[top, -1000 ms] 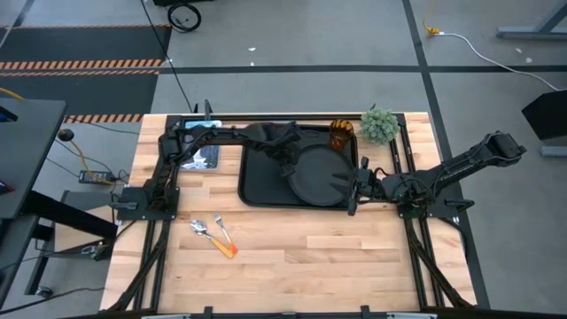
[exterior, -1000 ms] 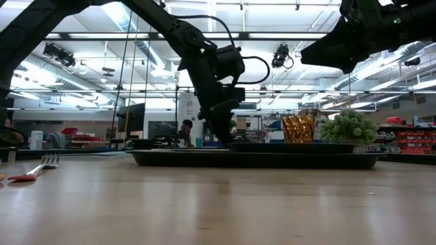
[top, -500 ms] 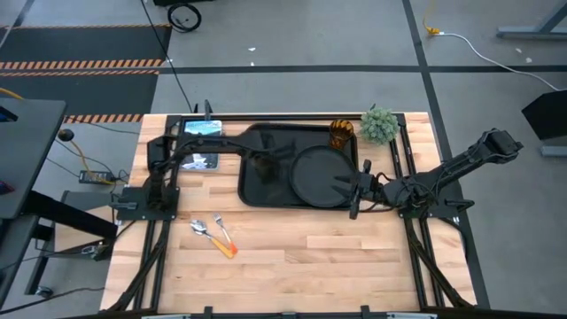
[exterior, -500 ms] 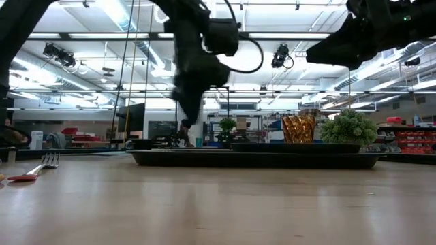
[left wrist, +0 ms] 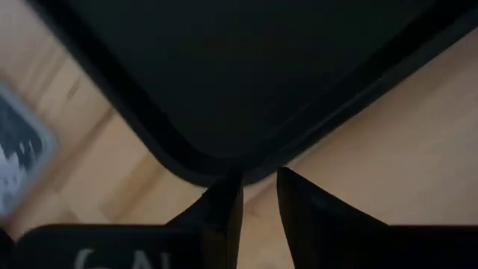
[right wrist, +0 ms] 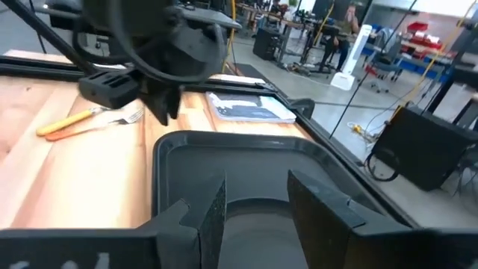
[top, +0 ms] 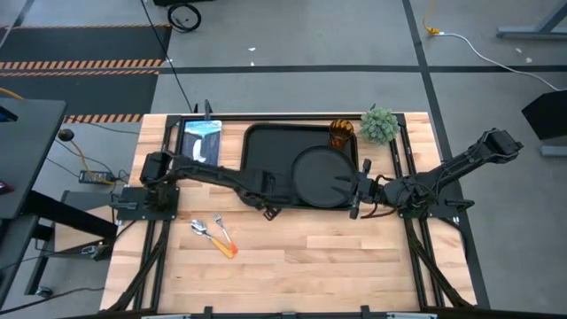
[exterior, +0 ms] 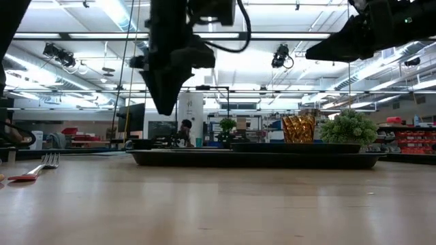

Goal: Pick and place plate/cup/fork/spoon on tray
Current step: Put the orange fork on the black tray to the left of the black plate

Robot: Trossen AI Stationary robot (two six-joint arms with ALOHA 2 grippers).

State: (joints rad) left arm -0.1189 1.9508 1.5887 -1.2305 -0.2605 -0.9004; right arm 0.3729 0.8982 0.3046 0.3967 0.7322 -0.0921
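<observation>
— Where are your grippers?

— My left gripper (top: 268,211) hangs over the near left corner of the large matte black rectangular tray (top: 266,146), fingers narrowly parted, empty. My right gripper (top: 353,188), slightly open, hovers well above the round black plate (top: 321,175) on the tray.

— The cutlery?

— The orange-handled metal fork (top: 222,235) and spoon (top: 211,236) lie on the wooden counter (top: 354,257); the ribbed amber cup (top: 342,134) stands at the tray's far right corner.

Plate (top: 321,175) and cup (top: 342,134) sit in the tray (top: 266,146), right side. Fork (top: 225,237) and spoon (top: 205,230) lie on the table (top: 354,257), near left.
</observation>
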